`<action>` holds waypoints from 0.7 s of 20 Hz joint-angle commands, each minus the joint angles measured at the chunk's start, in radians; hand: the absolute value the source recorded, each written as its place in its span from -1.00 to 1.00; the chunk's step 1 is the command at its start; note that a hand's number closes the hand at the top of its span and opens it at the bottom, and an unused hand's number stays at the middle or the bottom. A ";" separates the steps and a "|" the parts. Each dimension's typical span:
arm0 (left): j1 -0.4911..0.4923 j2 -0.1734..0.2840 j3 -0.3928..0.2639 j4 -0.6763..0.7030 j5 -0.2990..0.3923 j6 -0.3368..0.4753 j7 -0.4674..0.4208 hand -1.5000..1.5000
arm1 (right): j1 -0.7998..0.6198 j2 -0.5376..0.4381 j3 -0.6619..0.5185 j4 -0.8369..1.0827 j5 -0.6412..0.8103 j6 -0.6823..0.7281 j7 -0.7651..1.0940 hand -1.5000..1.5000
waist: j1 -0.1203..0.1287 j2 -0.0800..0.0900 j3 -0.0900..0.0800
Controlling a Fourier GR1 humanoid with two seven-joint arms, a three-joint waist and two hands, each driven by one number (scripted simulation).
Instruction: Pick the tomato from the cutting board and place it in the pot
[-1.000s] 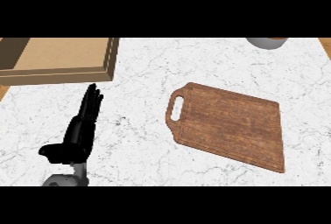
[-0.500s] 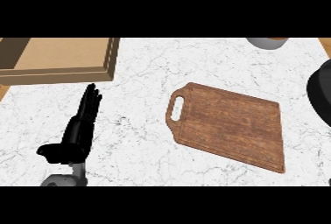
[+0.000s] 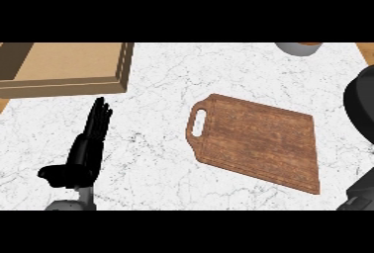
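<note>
Seen from the head, the black left hand hovers with straight fingers over the white marble counter. Right of it lies the brown wooden cutting board, bare. No tomato shows. The right arm is a dark shape at the edge, the hand's fingers unreadable. Likely the carry; next comes reaching the grey pot.

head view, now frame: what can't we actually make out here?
- Tomato: not visible anywhere; the cutting board is bare.
- Pot: only a grey sliver at the top edge, cut off; whether it is the pot cannot be told.
- Right hand: only dark shapes of the arm at the right edge; fingers and any load unreadable.
- Wooden tray: cut off at the top left.
- Left hand: open, held over the counter.
</note>
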 commanded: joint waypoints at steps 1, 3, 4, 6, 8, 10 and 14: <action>0.014 -0.002 -0.009 -0.041 -0.003 0.003 0.015 0.00 | -0.023 0.039 -0.039 -0.046 0.076 -0.169 0.130 -1.00 | 0.000 -0.007 -0.001; -0.006 -0.013 -0.012 0.011 -0.002 -0.010 -0.018 0.00 | -0.022 0.040 -0.056 0.004 0.100 -0.228 0.147 -1.00 | 0.006 -0.003 -0.001; -0.020 -0.024 -0.018 0.009 -0.028 0.028 0.023 0.00 | -0.035 0.040 -0.069 -0.007 0.119 -0.206 0.151 -1.00 | 0.003 -0.006 -0.001; -0.009 -0.029 -0.025 -0.007 -0.023 0.023 0.029 0.00 | -0.025 0.040 -0.088 0.010 0.138 -0.225 0.158 -1.00 | -0.002 -0.008 -0.001; -0.017 -0.035 -0.021 0.030 -0.039 0.035 -0.005 0.00 | -0.011 0.040 -0.095 0.009 0.103 -0.235 0.144 -1.00 | -0.001 -0.011 -0.002; -0.002 -0.026 -0.029 -0.001 -0.019 0.006 0.013 0.00 | -0.038 0.041 -0.122 0.016 0.139 -0.266 0.147 -1.00 | 0.010 -0.011 -0.001; 0.004 -0.012 -0.014 -0.001 -0.018 0.001 0.006 0.00 | -0.094 0.041 -0.180 -0.081 0.181 -0.240 0.129 -1.00 | 0.006 -0.015 -0.003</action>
